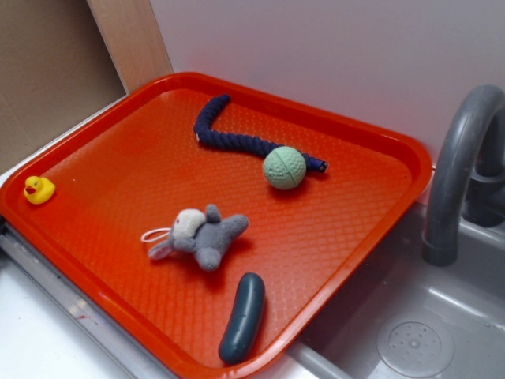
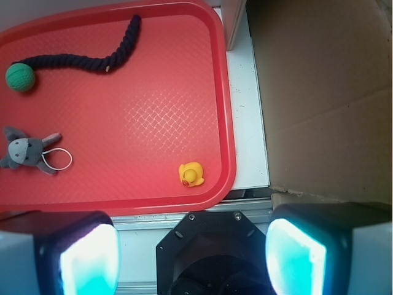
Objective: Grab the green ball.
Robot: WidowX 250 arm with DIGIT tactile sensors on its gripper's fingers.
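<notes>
Pale mint-green dimpled rubber ball (image 1: 284, 167) on red textured plastic tray (image 1: 118, 158), toward tray's 2 o'clock in exterior view, touching end of dark navy twisted rope (image 1: 237, 140). Grey plush toy (image 1: 201, 235) near tray centre. Dark teal sausage-shaped oblong (image 1: 241, 317) at 5 o'clock edge. Small yellow rubber duck (image 1: 38, 189) at 9 o'clock corner. Gripper (image 2: 193, 258) well apart from ball, jaws spread wide, holding nothing, seen at bottom of wrist view, off tray. Grey faucet (image 1: 461, 170) at 3 o'clock.

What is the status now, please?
Gripper open, empty, outside the tray. Green ball against the rope toy, untouched. Path clear.
</notes>
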